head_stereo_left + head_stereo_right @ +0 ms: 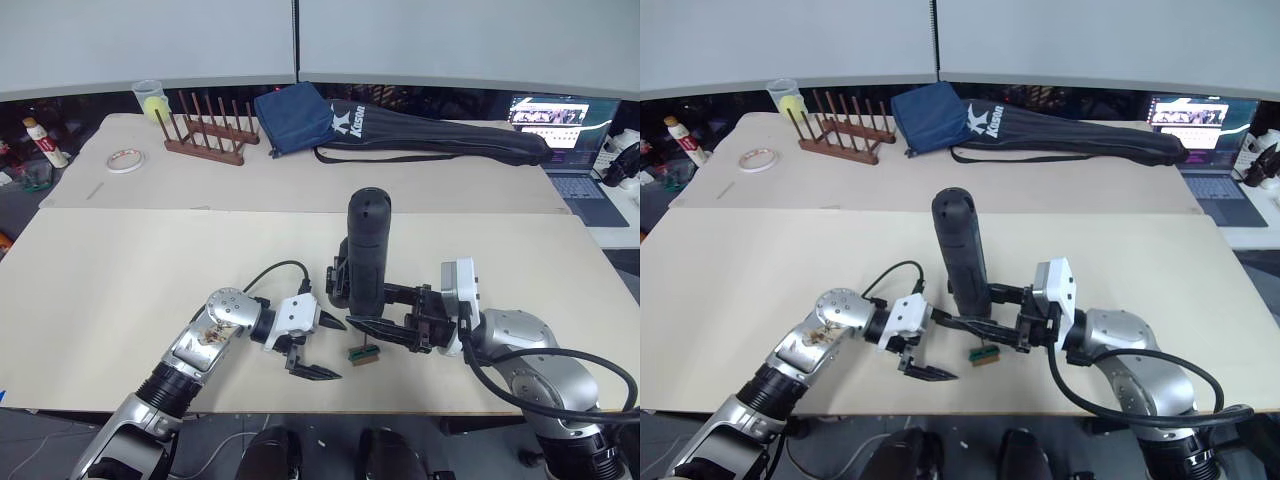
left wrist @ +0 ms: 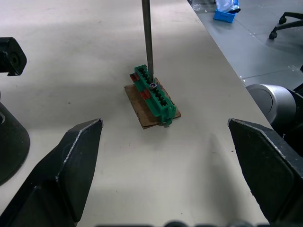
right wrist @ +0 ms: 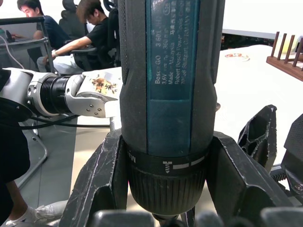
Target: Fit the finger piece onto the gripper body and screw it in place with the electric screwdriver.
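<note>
Right gripper (image 3: 161, 208) clamps screwdriver (image 1: 366, 250) upright, bit on green block's (image 2: 152, 93) screw; left gripper (image 1: 318, 348) spread, empty.

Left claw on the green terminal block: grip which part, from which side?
Probably the green block by its two long side walls. It is a narrow bar and the bit of the electric screwdriver stands on its top, so bring the open left claw in level, not from above.
</note>
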`<state>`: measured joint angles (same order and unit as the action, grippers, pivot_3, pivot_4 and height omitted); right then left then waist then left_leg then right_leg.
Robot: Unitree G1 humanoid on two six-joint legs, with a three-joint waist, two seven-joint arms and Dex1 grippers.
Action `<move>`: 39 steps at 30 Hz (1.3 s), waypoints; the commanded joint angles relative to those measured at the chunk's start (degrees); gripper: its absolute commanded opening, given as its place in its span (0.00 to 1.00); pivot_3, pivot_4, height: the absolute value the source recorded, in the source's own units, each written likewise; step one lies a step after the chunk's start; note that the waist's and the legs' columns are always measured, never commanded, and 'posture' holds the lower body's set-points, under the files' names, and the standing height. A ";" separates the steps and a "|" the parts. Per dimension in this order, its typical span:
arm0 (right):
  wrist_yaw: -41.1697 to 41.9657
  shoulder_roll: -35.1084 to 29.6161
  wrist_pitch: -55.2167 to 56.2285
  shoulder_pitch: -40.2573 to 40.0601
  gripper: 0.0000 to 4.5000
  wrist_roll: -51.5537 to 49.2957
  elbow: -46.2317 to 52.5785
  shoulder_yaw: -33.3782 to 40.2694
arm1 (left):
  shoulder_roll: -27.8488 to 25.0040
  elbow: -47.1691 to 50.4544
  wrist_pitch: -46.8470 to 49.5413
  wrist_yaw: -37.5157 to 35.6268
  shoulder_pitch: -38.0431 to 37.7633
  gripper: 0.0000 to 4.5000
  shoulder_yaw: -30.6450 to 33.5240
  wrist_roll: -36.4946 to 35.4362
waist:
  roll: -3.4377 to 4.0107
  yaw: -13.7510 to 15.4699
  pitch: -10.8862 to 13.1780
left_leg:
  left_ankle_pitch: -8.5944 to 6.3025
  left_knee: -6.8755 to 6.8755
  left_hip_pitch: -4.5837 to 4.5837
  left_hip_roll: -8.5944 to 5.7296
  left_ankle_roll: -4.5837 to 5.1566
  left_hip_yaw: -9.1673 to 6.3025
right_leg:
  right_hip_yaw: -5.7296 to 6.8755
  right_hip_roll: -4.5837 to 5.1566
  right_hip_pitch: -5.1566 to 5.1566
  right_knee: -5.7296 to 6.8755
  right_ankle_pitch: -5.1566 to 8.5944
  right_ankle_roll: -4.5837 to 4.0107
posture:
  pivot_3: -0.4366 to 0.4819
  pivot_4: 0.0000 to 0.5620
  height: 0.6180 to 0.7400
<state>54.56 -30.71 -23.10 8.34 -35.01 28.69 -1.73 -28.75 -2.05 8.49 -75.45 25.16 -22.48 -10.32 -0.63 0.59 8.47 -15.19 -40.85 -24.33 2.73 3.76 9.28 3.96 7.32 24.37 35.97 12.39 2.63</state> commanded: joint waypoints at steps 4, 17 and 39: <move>0.36 0.07 1.46 0.73 0.42 -1.87 2.14 1.17 | 0.11 0.85 -0.82 0.06 0.58 1.00 0.30 -0.15 | 0.00 0.01 0.00 | 0.00 0.00 0.00 0.00 0.00 0.00 | 0.00 0.00 0.00 0.00 0.00 0.00 | 0.48 0.27 1.00; 0.67 0.46 2.05 0.49 0.42 -1.17 1.45 0.85 | -0.09 1.38 -0.41 0.12 0.55 1.00 0.53 -0.37 | 0.00 0.00 0.00 | 0.00 0.00 0.00 0.00 0.00 0.00 | 0.00 0.00 0.00 0.00 0.00 0.00 | 0.48 0.27 1.00; 0.89 1.25 3.12 0.89 0.42 0.11 -0.25 0.11 | -0.16 0.74 -0.60 -0.02 1.10 1.00 0.77 -0.36 | 0.00 0.00 0.00 | 0.00 0.00 0.00 0.00 0.00 0.00 | 0.00 0.00 0.00 0.00 0.00 0.00 | 0.48 0.27 1.00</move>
<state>54.98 -29.81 -22.50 8.32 -34.49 27.33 -1.98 -28.84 -2.05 8.51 -75.46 25.27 -22.45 -10.33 -0.63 0.59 8.47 -15.19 -40.85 -24.33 2.73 3.76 9.28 3.96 7.32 24.37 35.97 12.39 2.63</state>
